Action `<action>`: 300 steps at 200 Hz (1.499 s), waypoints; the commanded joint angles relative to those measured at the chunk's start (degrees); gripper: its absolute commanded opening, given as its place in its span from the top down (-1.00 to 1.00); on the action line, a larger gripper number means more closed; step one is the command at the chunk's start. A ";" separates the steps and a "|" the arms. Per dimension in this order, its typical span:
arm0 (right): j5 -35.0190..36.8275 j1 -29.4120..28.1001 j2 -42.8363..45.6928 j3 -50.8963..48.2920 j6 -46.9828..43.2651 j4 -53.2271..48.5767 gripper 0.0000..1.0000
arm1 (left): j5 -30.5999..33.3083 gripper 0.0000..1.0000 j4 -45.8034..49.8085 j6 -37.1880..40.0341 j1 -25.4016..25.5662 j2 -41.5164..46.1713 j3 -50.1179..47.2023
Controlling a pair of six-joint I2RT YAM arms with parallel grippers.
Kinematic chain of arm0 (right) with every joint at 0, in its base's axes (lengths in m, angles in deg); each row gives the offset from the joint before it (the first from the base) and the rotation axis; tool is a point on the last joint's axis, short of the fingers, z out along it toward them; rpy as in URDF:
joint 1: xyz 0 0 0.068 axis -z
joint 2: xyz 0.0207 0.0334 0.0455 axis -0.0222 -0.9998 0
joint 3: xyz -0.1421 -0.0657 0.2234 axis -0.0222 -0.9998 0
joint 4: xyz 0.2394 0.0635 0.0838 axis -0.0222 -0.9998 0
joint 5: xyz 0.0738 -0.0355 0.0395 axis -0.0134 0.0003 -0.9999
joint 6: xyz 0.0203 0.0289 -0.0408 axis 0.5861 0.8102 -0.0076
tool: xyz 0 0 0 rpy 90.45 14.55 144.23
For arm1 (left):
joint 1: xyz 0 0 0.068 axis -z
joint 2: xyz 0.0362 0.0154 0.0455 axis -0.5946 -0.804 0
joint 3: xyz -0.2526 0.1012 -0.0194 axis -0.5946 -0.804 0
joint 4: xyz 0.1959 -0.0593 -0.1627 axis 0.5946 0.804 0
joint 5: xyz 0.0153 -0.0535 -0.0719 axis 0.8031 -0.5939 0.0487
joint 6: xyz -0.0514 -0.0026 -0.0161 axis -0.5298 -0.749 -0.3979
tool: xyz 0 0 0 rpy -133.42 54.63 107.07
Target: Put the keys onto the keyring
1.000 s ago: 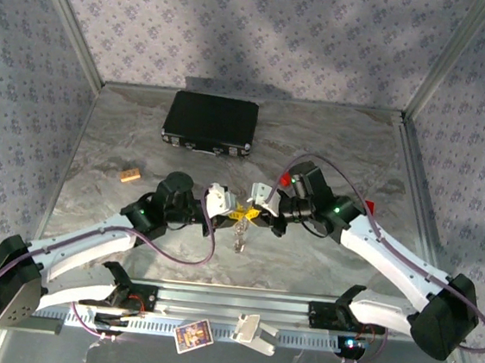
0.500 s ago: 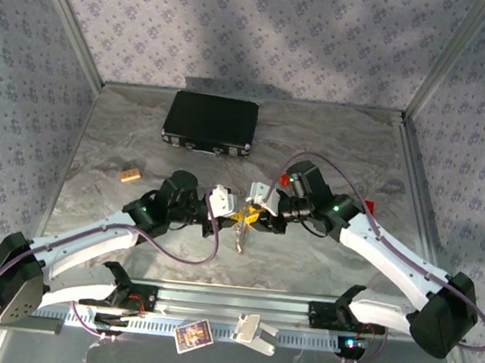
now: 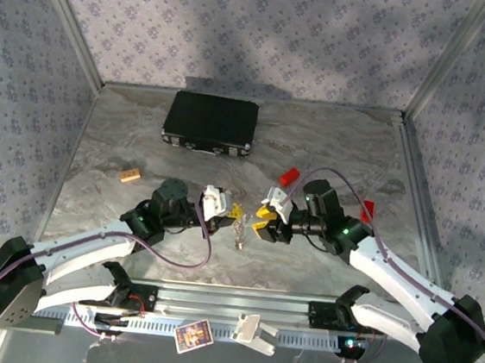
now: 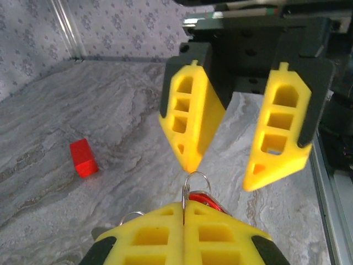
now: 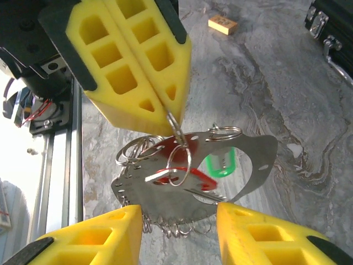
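Well behind the keyring (image 3: 239, 230), the black case (image 3: 210, 123) lies closed.

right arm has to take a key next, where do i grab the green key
Probably by its plastic head: on the green key that is the broadest part showing. Come from the side away from the red key, since the green head shows behind the metal plate, through its big hole, close beside the red one.
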 commanded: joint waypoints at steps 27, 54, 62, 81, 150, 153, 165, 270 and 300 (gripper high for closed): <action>-0.40 1.05 1.40 -0.25 5.96 5.13 0.20 | -0.98 1.00 -5.90 -1.89 0.17 -0.44 -0.28; -5.40 2.56 -0.24 0.91 10.42 6.41 0.22 | -1.17 1.00 -6.49 -1.52 0.16 -0.35 -0.60; -6.86 3.08 -0.72 0.81 11.70 7.47 0.23 | -1.25 1.00 -6.93 -1.52 0.15 -0.35 -0.81; -7.44 3.49 -1.70 1.02 13.44 7.88 0.24 | -1.33 1.00 -7.74 -1.26 0.17 -0.44 -1.24; -9.37 3.81 -3.69 1.95 14.87 9.55 0.41 | -1.99 1.00 -7.63 0.02 0.12 0.26 -1.18; -9.52 3.77 -3.76 2.04 14.95 9.62 0.43 | -2.08 1.00 -7.53 0.13 0.09 0.27 -1.08; -9.73 3.76 -4.03 2.18 14.92 9.69 0.48 | -2.13 1.00 -7.39 0.24 0.16 0.24 -0.98; -9.49 3.96 -5.63 3.22 13.52 7.28 0.51 | -2.92 1.00 -8.27 -0.05 0.16 0.17 -0.72; -11.06 3.96 -5.78 3.57 13.38 6.82 0.69 | -2.98 1.00 -8.47 -0.14 0.15 0.15 -0.81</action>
